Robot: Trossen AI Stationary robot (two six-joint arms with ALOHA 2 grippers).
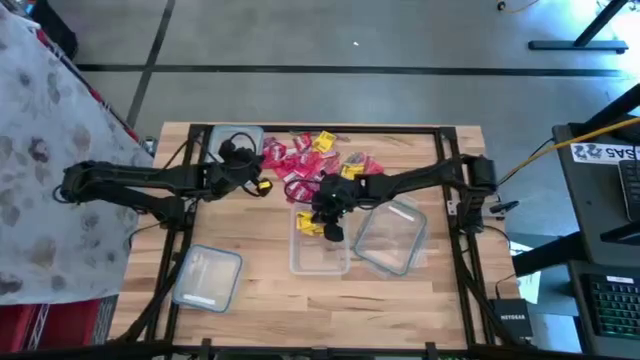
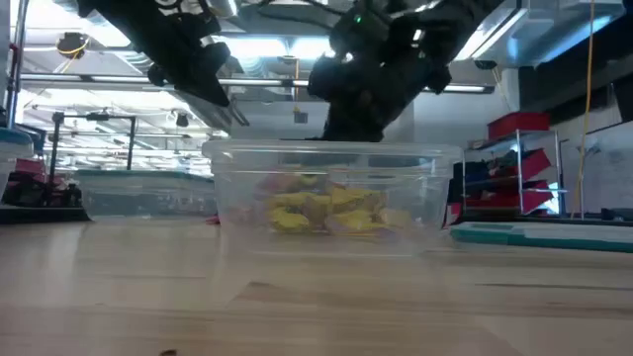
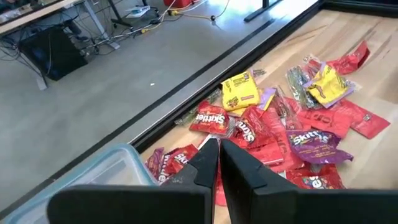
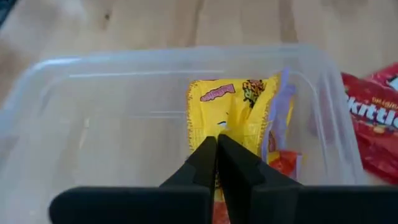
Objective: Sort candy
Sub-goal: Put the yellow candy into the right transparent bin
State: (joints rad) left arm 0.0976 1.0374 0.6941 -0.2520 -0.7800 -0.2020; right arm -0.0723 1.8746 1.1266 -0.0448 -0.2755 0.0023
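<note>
A pile of candy [image 1: 315, 160], mostly red packs with some yellow and purple ones, lies at the table's far middle [image 3: 292, 118]. My left gripper [image 3: 219, 149] is shut just above the pile's left end [image 1: 262, 185], with nothing seen between its fingers. My right gripper [image 1: 325, 215] is over the middle clear tub [image 1: 320, 250], shut and empty above a yellow candy pack [image 4: 233, 112]. More yellow packs [image 2: 326, 213] lie on that tub's floor. My right gripper holds nothing; the yellow candy pack lies in the tub below the two fingertips. The fingers come from above, slanting down into the tub.
A second clear tub [image 1: 392, 238] sits tilted right of the middle one. A tub [image 1: 210, 275] stands near the front left. Another tub [image 1: 235, 145] is at the far left beside the pile, its blue-green rim [image 3: 93, 174] close to my left gripper. Black frame rails [image 1: 445, 170] border the table.
</note>
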